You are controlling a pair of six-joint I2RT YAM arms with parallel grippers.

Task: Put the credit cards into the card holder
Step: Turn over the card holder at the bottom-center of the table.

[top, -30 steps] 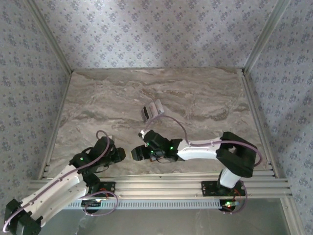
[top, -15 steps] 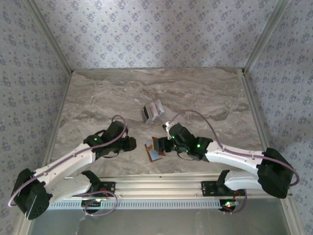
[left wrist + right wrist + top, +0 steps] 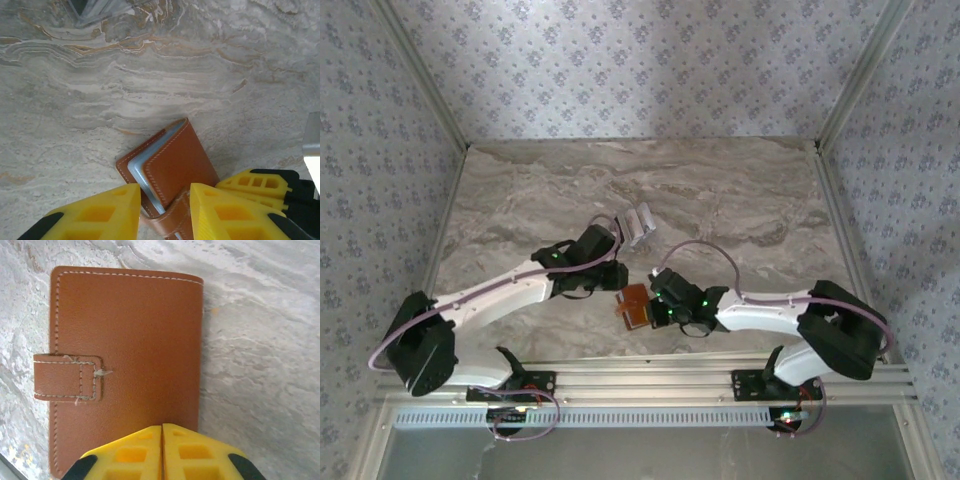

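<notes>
While a few other things lie in a small cluster farther back on the surface (image 3: 760, 190), well apart from the card holder (image 3: 635, 306), the task looks nearly done. The tan holder sits near the front edge between the two arms. Its covers are parted just a crack, so grey-blue lining shows in the left wrist view. The left claw (image 3: 164, 194) is spread, its fingers straddling the holder's corner and clasp strap. The right claw (image 3: 162, 432) is pressed together at the holder's edge; whether it nips any leather I cannot tell. By my judgement, only pressing the holder closed and fastening the strap remain.
</notes>
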